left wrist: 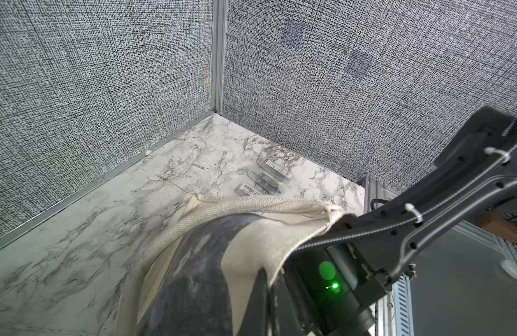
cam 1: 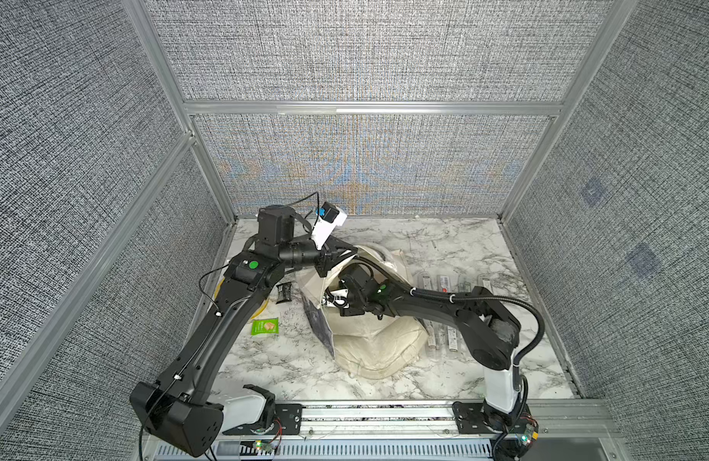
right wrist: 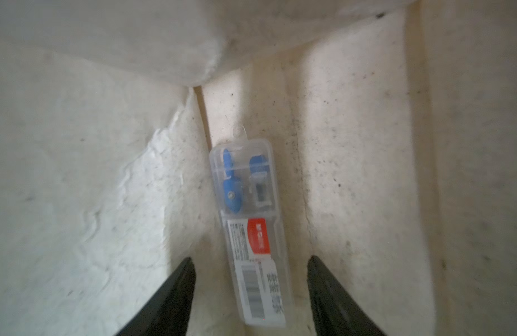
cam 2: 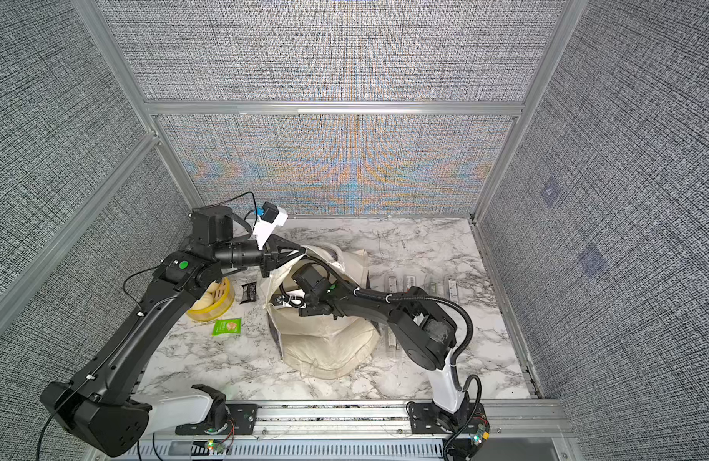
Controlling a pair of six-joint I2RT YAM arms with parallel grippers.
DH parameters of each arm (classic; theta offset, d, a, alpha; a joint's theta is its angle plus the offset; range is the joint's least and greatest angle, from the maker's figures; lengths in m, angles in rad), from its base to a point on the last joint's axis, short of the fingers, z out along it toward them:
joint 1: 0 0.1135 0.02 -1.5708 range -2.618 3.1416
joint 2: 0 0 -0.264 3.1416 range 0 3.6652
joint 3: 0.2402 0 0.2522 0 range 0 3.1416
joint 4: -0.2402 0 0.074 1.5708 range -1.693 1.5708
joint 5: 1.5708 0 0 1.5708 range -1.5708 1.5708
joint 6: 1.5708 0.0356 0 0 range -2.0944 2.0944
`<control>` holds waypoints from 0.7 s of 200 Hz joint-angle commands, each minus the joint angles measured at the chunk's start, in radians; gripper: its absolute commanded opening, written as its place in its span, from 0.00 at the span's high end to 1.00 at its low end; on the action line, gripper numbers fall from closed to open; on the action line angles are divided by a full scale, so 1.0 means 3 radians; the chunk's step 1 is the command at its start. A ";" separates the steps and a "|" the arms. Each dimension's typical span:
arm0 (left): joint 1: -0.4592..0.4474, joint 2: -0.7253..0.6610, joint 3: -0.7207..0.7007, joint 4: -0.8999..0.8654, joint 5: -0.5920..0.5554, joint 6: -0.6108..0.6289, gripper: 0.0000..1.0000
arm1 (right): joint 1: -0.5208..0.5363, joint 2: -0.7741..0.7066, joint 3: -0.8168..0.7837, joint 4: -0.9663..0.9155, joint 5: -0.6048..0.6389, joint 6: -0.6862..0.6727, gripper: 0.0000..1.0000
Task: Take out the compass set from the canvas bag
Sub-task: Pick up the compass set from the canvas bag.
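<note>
With the left gripper (cam 2: 301, 251) clamped on the bag (cam 2: 328, 351) rim, centre the released right gripper (right wrist: 250, 261) over the compass set (right wrist: 245, 232) and close across its narrow width.

Sagging walls of the canvas bag (right wrist: 76, 180) narrow the way in; a clear channel runs over the compass set (right wrist: 248, 232).

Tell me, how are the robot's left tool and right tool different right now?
The left tool is shut, pinching the rim of the canvas bag; the right tool is open and holds nothing. The left tool is up at the bag's mouth; the right tool is inside the bag, straddling the compass set without touching it. Both are black.
</note>
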 commanded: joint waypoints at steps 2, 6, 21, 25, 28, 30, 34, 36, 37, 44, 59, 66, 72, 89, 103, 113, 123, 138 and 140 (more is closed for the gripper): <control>0.0009 -0.0014 -0.0002 0.0193 0.0166 -0.0036 1.00 | -0.0005 0.0197 0.0101 0.0242 -0.0069 -0.0005 0.36; 0.0011 -0.0012 -0.0002 0.0194 0.0172 -0.0036 1.00 | -0.0010 0.0239 0.0131 0.0246 -0.0063 -0.0010 0.36; 0.0009 -0.0011 -0.0007 0.0215 0.0189 -0.0051 1.00 | -0.0042 0.0367 0.0248 0.0251 -0.0028 0.0018 0.35; 0.0007 -0.0010 -0.0007 0.0217 0.0191 -0.0056 1.00 | -0.0051 0.0399 0.0275 0.0254 0.0001 0.0024 0.35; 0.0006 -0.0010 -0.0007 0.0219 0.0196 -0.0057 1.00 | -0.0048 0.0419 0.0298 0.0260 0.0030 0.0029 0.35; 0.0009 -0.0010 -0.0007 0.0219 0.0200 -0.0057 1.00 | -0.0052 0.0433 0.0306 0.0260 0.0050 0.0030 0.35; 0.0007 -0.0010 -0.0007 0.0223 0.0204 -0.0061 1.00 | -0.0054 0.0461 0.0339 0.0259 0.0091 0.0030 0.35; 0.0008 -0.0008 -0.0011 0.0227 0.0205 -0.0062 1.00 | -0.0053 0.0476 0.0352 0.0257 0.0111 0.0030 0.35; 0.0007 -0.0006 -0.0011 0.0228 0.0204 -0.0062 1.00 | -0.0053 0.0484 0.0356 0.0257 0.0122 0.0030 0.35; 0.0009 -0.0005 -0.0012 0.0225 0.0207 -0.0062 1.00 | -0.0054 0.0523 0.0405 0.0240 0.0186 0.0035 0.35; 0.0010 -0.0010 -0.0012 0.0223 0.0206 -0.0062 1.00 | -0.0058 0.0624 0.0539 0.0106 0.0328 0.0103 0.35; 0.0007 -0.0013 -0.0012 0.0220 0.0206 -0.0062 1.00 | -0.0066 0.0678 0.0618 0.0016 0.0401 0.0152 0.36; 0.0006 -0.0015 -0.0012 0.0218 0.0210 -0.0062 1.00 | -0.0074 0.0734 0.0692 -0.0085 0.0459 0.0198 0.37; 0.0006 -0.0026 -0.0012 0.0221 0.0207 -0.0057 1.00 | -0.0094 0.0880 0.0867 -0.0329 0.0653 0.0367 0.40; 0.0006 -0.0034 -0.0012 0.0218 0.0203 -0.0052 1.00 | -0.0112 0.0955 0.0973 -0.0497 0.0759 0.0517 0.44; 0.0006 -0.0040 -0.0012 0.0214 0.0197 -0.0047 1.00 | -0.0111 0.0983 0.1017 -0.0595 0.0803 0.0618 0.47; 0.0006 -0.0041 -0.0017 0.0214 0.0188 -0.0042 1.00 | -0.0110 0.0988 0.1055 -0.0656 0.0844 0.0737 0.48; 0.0006 -0.0040 -0.0017 0.0212 0.0176 -0.0042 1.00 | -0.0115 0.0991 0.1175 -0.0862 0.0811 0.0940 0.51; 0.0006 -0.0033 -0.0017 0.0209 0.0177 -0.0038 1.00 | -0.0115 0.0989 0.1190 -0.0899 0.0805 0.0968 0.52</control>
